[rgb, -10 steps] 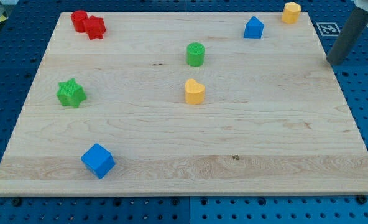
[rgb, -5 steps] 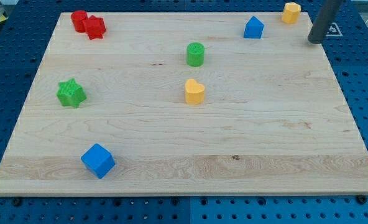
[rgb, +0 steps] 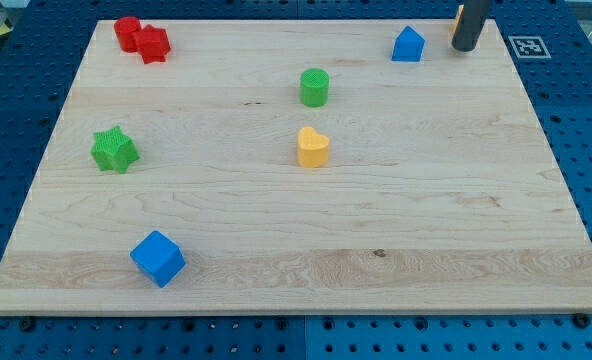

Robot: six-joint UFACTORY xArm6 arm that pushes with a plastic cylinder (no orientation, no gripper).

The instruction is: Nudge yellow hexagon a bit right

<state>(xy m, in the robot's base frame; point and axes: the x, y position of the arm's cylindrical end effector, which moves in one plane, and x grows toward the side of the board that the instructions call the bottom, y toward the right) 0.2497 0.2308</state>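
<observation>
The yellow hexagon [rgb: 457, 17] sits at the board's top right corner, almost wholly hidden behind my dark rod; only a thin orange-yellow sliver shows at the rod's left edge. My tip [rgb: 464, 47] rests on the board just below the hexagon, in front of it in the view. A blue house-shaped block [rgb: 408, 45] lies a short way to the left of the tip.
A green cylinder [rgb: 315, 87] and a yellow heart-shaped block [rgb: 313, 147] stand mid-board. A green star [rgb: 114, 150] is at the left, a blue cube [rgb: 157, 258] at the bottom left, two red blocks [rgb: 141, 39] at the top left. A fiducial tag [rgb: 528, 46] lies off the board's right edge.
The rod has swept from off the board's right edge up and to the left, and now stands in front of the yellow hexagon, covering it. No block has visibly moved.
</observation>
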